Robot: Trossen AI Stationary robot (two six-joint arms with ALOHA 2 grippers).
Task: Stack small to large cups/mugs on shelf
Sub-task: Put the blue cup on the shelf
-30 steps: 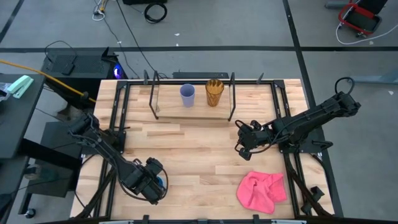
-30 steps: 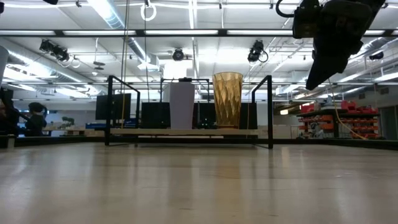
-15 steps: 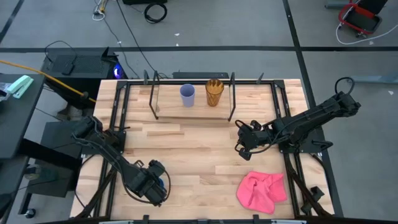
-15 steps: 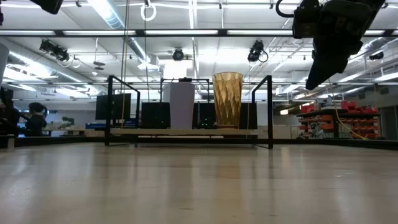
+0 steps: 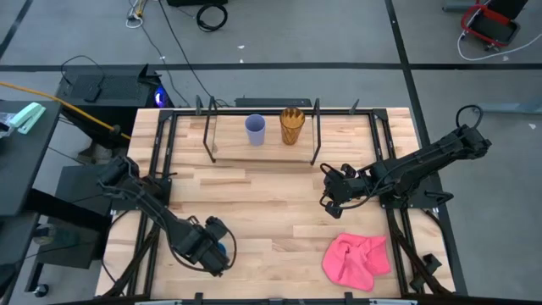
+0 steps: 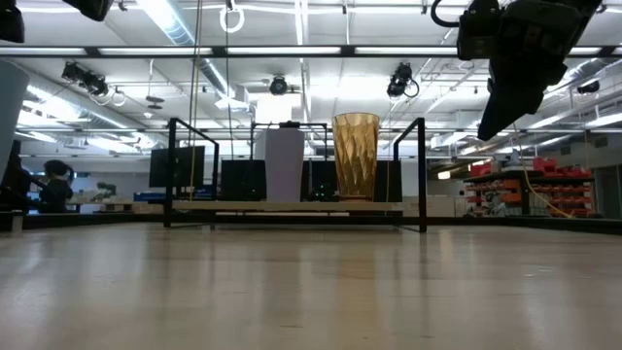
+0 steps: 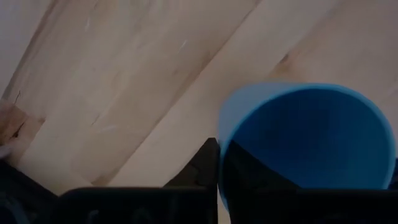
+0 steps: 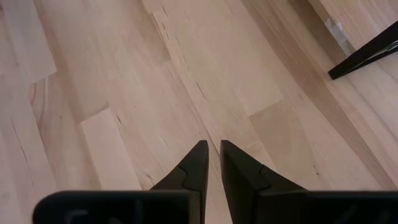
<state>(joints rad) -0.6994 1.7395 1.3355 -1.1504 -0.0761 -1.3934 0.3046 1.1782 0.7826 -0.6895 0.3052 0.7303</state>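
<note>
The blue cup (image 7: 305, 134) is at the table's near left, with my left gripper (image 5: 213, 247) shut on it; in the high view only a sliver of blue (image 5: 223, 249) shows beside the fingers. The lavender cup (image 5: 255, 129) and the taller amber cup (image 5: 292, 125) stand upright side by side on the shelf's board (image 5: 254, 151) at the far middle. They also show in the low view as the lavender cup (image 6: 285, 165) and the amber cup (image 6: 356, 156). My right gripper (image 8: 212, 155) hovers right of centre, slightly open, with nothing between its fingers. My left gripper has the blue cup by its wall at the rim (image 7: 221, 134). One finger (image 7: 202, 165) is outside the cup and the other (image 7: 249, 174) inside it. The cup's mouth faces back toward the wrist. Whether its base is on the table, I cannot tell.
A crumpled pink cloth (image 5: 356, 258) lies near the table's near right corner. The shelf's black rod frame (image 5: 207, 135) rises at both ends of the board. Bare wood table (image 5: 271, 212) lies between the shelf and both grippers.
My left gripper has gone a little toward the table's right edge, staying at the blue cup. My right arm has kept still, and the cups on the shelf have not moved.
</note>
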